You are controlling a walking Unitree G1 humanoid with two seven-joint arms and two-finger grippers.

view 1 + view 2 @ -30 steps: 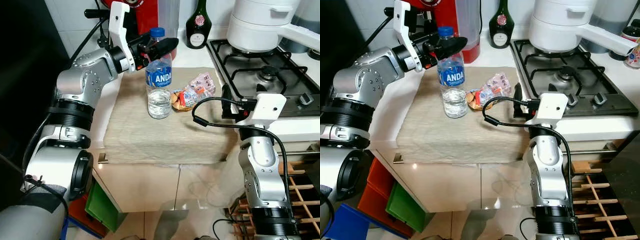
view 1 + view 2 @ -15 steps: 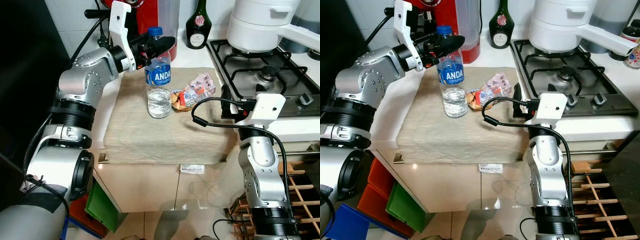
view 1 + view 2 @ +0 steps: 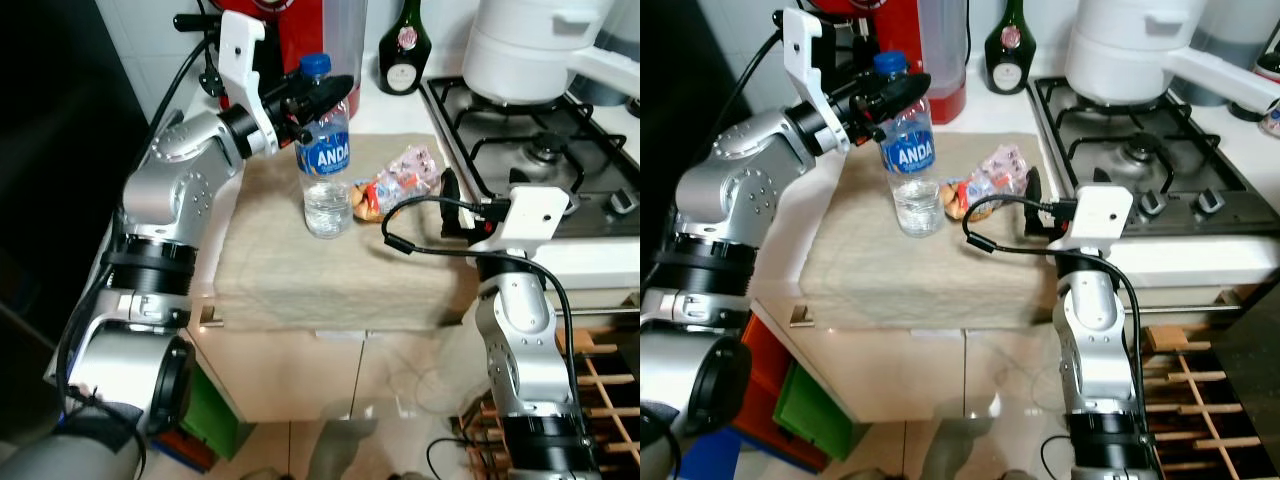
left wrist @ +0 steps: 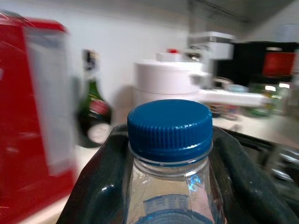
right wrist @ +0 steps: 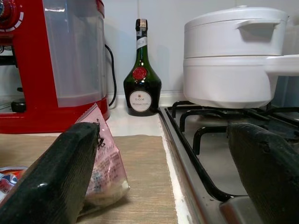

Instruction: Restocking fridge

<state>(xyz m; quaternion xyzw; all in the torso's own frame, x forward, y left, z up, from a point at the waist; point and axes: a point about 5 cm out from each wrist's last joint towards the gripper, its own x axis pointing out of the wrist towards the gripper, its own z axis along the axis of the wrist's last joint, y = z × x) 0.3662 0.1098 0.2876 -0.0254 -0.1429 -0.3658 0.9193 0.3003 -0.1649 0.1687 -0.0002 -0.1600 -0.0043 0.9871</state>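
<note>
Fingers (image 4: 100, 186) of our left gripper (image 3: 318, 97) clasp the water bottle (image 3: 325, 160) neck, bottle upright on the worktop (image 3: 330, 280) mat; our right gripper (image 3: 449, 200) fingers spread wide beside the snack packet (image 3: 395, 180).

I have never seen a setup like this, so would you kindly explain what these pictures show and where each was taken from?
This is a humanoid robot with two silver arms. Two pictures come from cameras in its head, looking down at a kitchen counter; the other two come from a camera on each wrist. On the counter lies a beige cloth with a water bottle and a snack packet on it. The left pincer straddles the bottle's neck under its blue cap. The right pincer hangs open beside the stove, holding nothing.
</note>
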